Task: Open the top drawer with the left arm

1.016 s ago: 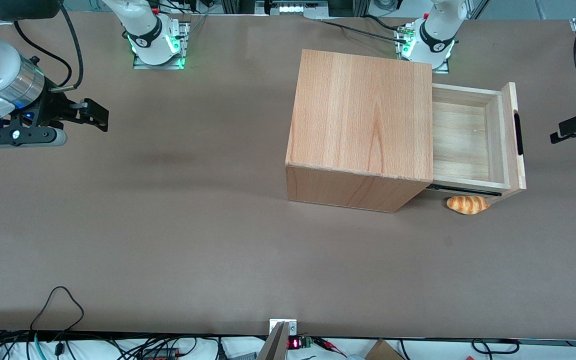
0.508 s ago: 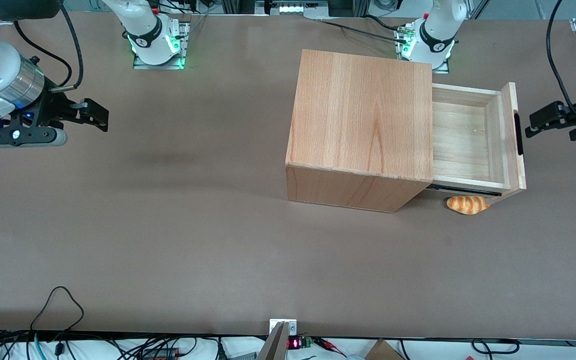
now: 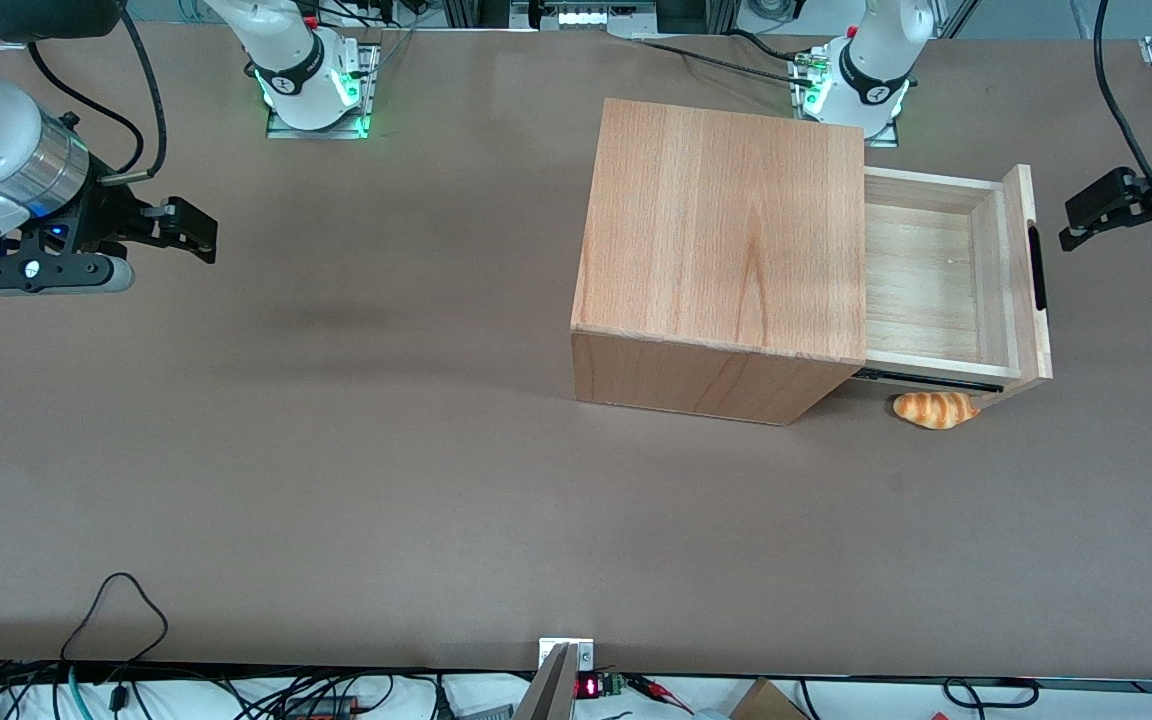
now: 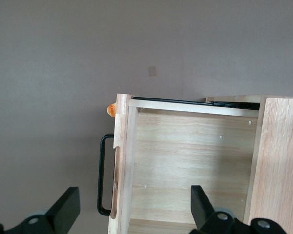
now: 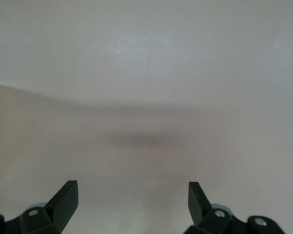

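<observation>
The top drawer [image 3: 921, 280] stands pulled out of the wooden cabinet [image 3: 726, 230], its pale inside bare. A slim black bar handle [image 3: 1037, 266] runs along its front panel. My left gripper [image 3: 1072, 222] hovers in front of that panel, a short gap from the handle, toward the handle's end farther from the front camera. It is open and holds nothing. In the left wrist view the gripper [image 4: 135, 209] has its fingers [image 4: 64, 209] spread wide, above the drawer [image 4: 185, 161] and the handle [image 4: 103, 175].
A small orange croissant-like bread [image 3: 934, 408] lies on the brown table [image 3: 386, 450] beside the drawer's nearer corner, partly under it; its tip [image 4: 111, 109] shows in the left wrist view. Cables run along the table's front edge.
My left gripper came in from the working arm's end of the table toward the drawer front, then shifted away from the front camera. The drawer has not moved.
</observation>
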